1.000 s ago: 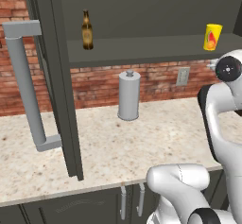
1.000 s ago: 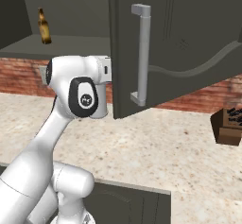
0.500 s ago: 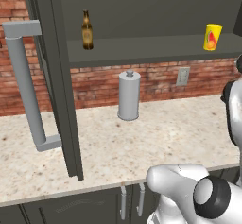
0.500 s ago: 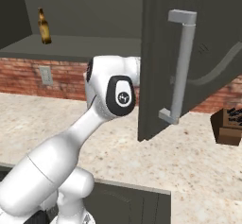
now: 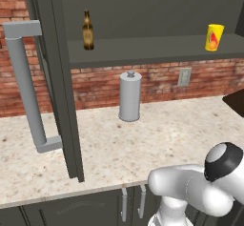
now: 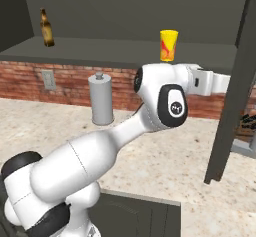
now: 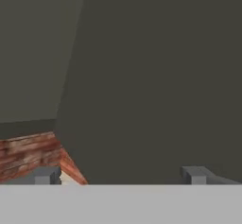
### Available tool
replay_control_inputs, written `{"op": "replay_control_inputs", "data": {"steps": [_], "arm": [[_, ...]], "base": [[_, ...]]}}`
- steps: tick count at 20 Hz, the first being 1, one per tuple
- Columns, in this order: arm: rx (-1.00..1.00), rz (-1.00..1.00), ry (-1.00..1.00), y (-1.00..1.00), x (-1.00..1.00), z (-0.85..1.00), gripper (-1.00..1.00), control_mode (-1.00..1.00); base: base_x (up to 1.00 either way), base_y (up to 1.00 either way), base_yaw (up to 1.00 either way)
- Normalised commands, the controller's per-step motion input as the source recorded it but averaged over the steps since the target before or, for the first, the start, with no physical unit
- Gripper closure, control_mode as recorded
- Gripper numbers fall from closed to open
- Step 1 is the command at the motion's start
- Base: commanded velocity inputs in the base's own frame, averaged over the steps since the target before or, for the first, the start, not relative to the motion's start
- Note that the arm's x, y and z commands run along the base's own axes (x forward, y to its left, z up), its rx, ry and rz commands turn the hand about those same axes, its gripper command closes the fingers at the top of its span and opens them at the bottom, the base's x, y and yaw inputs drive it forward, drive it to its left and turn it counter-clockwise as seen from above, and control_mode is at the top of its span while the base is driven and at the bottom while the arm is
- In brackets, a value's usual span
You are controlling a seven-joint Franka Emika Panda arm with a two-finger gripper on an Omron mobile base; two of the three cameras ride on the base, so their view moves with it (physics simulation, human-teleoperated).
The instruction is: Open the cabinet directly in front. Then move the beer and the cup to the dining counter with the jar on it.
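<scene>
Stood wide open, the gripper (image 7: 118, 176), fingertips (image 7: 46, 175) well apart and nothing held between them. Faced a flat, matte dark grey-green panel of the cabinet (image 6: 125, 11) close ahead, with a strip of red brick wall (image 7: 26, 154) showing low to the left of the fingertips.

Swung out edge-on on both sides, the cabinet doors: the left door (image 5: 59, 77) with its long grey bar handle (image 5: 26, 87) far off to the gripper's left, the right door (image 6: 232, 96) just beside the hand on the right. Left open between them a broad gap onto the shelf (image 5: 152, 56).

Stood upright on that shelf, the beer (image 5: 87, 30), a slim brown bottle, well to the gripper's left, and the cup (image 6: 168, 45), a bright yellow tumbler with a red-orange mark, close by above and behind the wrist.

Lay below the hand a beige speckled stone counter (image 5: 124, 148) along the brick wall, mostly bare, carrying a tall smooth grey canister (image 5: 129, 96) with a knob top, down and left of the gripper.
</scene>
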Motion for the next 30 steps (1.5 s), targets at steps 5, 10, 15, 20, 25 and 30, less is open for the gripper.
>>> {"op": "replay_control_inputs", "data": {"steps": [5, 10, 15, 20, 25, 30], "arm": [[0.01, 0.08, -0.02, -0.05, -0.27, 0.0, -1.0, -1.0], [-0.07, 0.14, -0.05, 1.0, -0.78, 0.0, -1.0, -1.0], [0.0, 0.12, -0.01, 1.0, -0.4, 0.29, -1.0, -1.0], [0.09, 0.1, 0.19, 0.97, -0.01, 0.69, -1.0, -1.0], [0.2, 0.16, 0.39, 0.55, 0.0, 0.41, -1.0, -1.0], [0.31, 0.21, 0.4, 0.16, 0.0, -0.02, -1.0, -1.0]], "base": [[0.0, 0.0, 0.0], [0.0, 0.0, 0.0], [0.0, 0.0, 0.0], [0.0, 0.0, 0.0], [0.0, 0.0, 0.0], [0.0, 0.0, 0.0]]}}
